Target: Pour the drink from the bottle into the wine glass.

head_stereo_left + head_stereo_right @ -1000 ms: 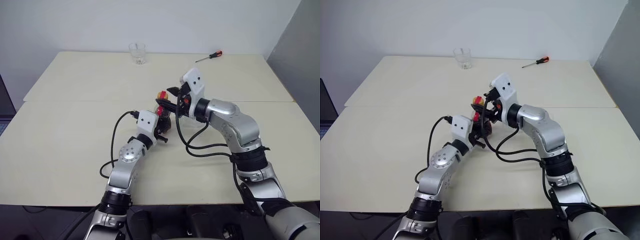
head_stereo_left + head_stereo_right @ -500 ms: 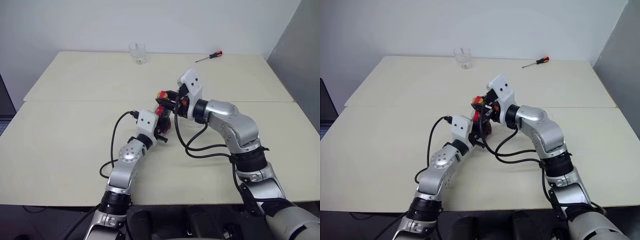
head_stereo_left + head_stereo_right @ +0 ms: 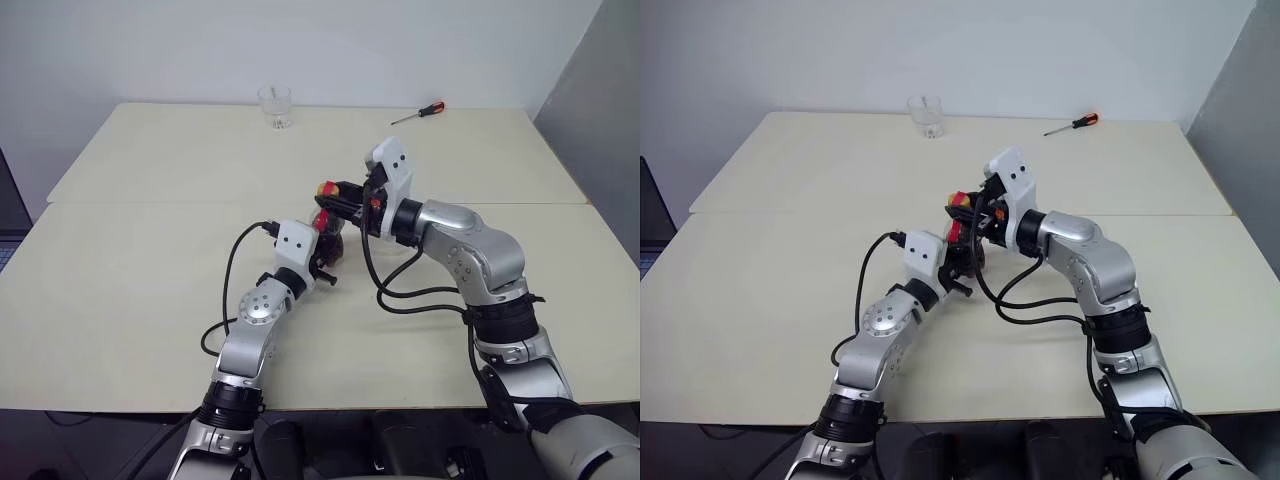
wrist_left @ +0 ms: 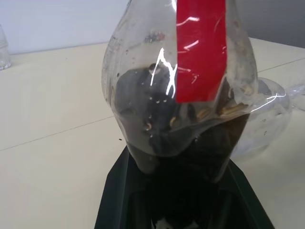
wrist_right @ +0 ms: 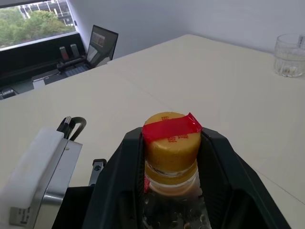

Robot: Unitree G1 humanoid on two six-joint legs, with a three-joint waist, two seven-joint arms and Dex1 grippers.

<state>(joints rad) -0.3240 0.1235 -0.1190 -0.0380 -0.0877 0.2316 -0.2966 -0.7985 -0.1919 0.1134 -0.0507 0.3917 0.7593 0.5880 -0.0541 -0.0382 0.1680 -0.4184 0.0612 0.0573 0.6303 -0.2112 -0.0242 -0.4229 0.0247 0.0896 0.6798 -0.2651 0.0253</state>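
Cream table (image 3: 150,260) under white wall – left pincer (image 3: 322,262) grips bottle (image 4: 176,95), right pincer (image 5: 170,143) clamps its cap (image 5: 170,138)

Tumbler (image 3: 275,105) left of screwdriver (image 3: 419,112), behind bottle (image 3: 326,228).

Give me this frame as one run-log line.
phase: uncapping | left end effector: shut on bottle | right end effector: shut on cap | pour: not started
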